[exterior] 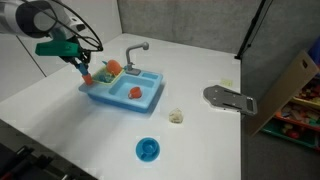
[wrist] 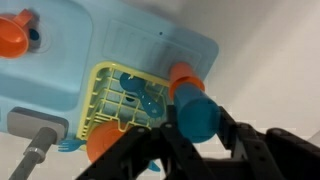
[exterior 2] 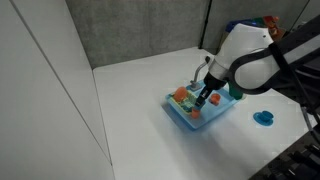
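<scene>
My gripper point(wrist: 196, 138) is shut on a blue cylinder with an orange end point(wrist: 192, 105). I hold it just above the end of a light blue toy sink point(wrist: 120, 40), beside the yellow dish rack point(wrist: 100, 95), which holds blue utensils and an orange piece. In both exterior views the gripper point(exterior: 85, 72) point(exterior 2: 204, 98) hovers over the rack end of the sink point(exterior: 150, 100) point(exterior 2: 215, 118). An orange toy point(exterior: 135, 93) lies in the basin and also shows in the wrist view point(wrist: 15, 35). The grey faucet point(exterior: 135, 50) stands at the sink's back edge.
A blue round dish point(exterior: 148, 150) point(exterior 2: 264, 117) and a small pale object point(exterior: 176, 117) lie on the white table in front of the sink. A grey flat tool point(exterior: 228, 98) lies near the table's edge. A rack of coloured bins point(exterior: 290, 85) stands beside the table.
</scene>
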Robot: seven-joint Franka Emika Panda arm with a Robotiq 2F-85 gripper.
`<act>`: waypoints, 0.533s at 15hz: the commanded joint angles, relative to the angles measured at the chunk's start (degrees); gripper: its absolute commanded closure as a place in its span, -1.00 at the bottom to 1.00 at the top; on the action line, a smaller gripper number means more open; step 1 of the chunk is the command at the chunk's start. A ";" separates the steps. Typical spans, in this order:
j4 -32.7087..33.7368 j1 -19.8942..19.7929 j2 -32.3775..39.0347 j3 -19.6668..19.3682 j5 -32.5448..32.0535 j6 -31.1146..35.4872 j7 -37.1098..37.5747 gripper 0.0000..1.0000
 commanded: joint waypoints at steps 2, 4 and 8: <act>1.68 1.01 1.17 -1.07 -1.78 -1.01 2.76 0.67; 1.87 0.84 1.45 -0.81 -1.54 -1.39 2.69 0.67; 2.01 0.85 1.88 -0.78 -1.53 -1.89 2.70 0.67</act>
